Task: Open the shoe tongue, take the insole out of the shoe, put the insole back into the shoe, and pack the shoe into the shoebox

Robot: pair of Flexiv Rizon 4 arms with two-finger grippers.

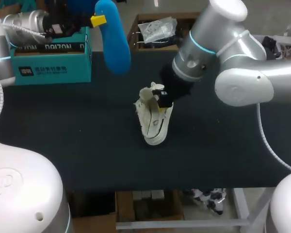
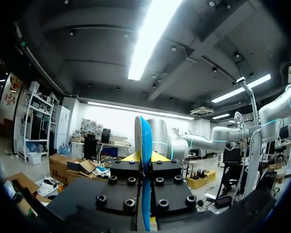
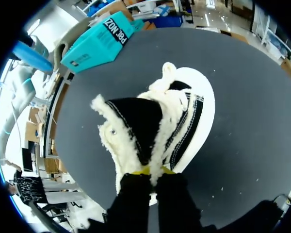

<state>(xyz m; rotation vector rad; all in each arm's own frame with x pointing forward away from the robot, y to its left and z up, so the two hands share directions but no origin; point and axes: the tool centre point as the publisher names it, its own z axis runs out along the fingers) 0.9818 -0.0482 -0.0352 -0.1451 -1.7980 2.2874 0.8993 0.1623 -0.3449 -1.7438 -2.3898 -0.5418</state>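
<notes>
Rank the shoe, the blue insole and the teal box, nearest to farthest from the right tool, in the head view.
1. Shoe: pinched in the right tool, mid-table.
2. Insole: held up in the left tool, behind-left.
3. Box: back left corner, farthest.

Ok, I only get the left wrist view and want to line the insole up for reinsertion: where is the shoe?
Observer: The shoe stands on its sole near the middle of the table.
Operator: Free or held?
Observer: Held. The right gripper is shut on the fleecy edge at its opening.
Operator: And my insole relative to it?
Observer: The insole is held up by the left gripper on the shoebox side of the shoe, not touching it.
</notes>
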